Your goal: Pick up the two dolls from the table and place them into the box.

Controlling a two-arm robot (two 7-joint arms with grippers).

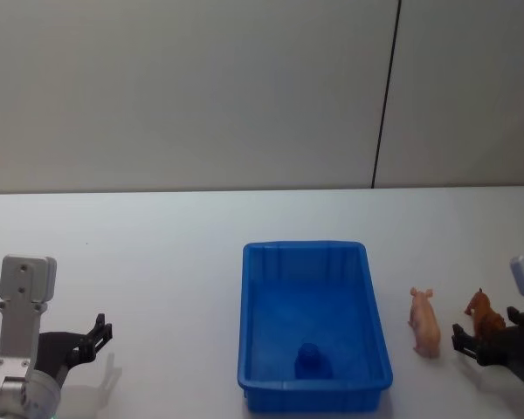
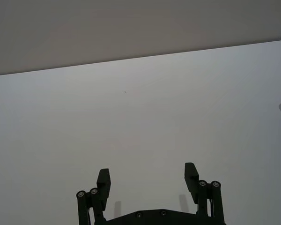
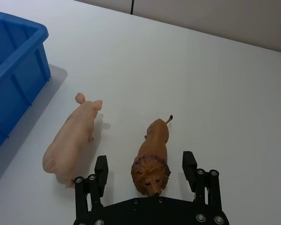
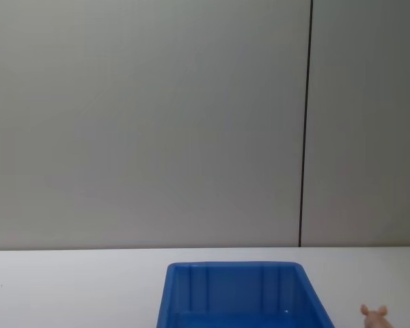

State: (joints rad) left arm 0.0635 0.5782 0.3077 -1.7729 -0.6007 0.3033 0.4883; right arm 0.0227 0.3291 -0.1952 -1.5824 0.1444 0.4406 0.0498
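Right end effector (image 3: 145, 161), fingers spread, straddles the brown doll (image 3: 154, 145) toward the tabletop's (image 1: 157, 262) front right. The pink doll (image 3: 72, 138) stands between it and the box (image 1: 306, 247). Left end effector (image 2: 147, 176) hangs spread above the front-left corner.

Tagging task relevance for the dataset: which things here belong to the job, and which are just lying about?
Job: pig doll, lion doll, right hand open around it, blue box, table.
Lying about: small blue item in the box, unclear what; left hand, open, parked at left.
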